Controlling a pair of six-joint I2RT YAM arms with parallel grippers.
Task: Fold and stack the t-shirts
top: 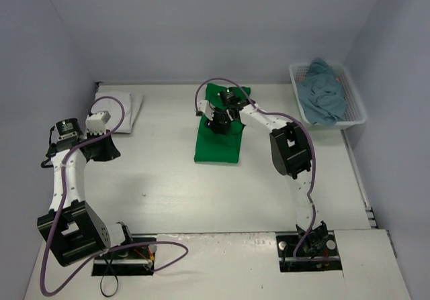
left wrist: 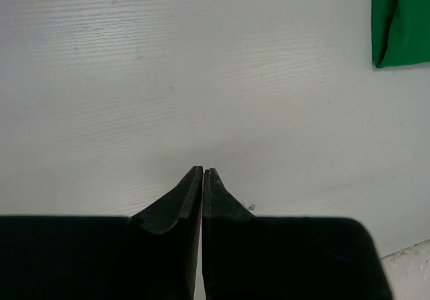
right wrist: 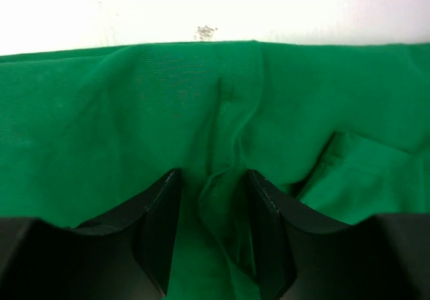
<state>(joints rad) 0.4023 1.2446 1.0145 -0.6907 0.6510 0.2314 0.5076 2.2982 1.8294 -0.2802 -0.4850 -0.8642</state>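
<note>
Your left arm, right arm: white links, black joint blocks. Purple cable trails along each. Your left gripper, right gripper: matte black, wedge-tipped fingers.

A white plastic lattice basket sits at the far right corner of the white table. Pale grey walls rise just behind the basket and to its right.

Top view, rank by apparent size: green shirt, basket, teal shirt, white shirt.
1. Green shirt and basket: about alike, not ranked.
2. Teal shirt, bunched in the basket.
3. White shirt, partly hidden.
</note>
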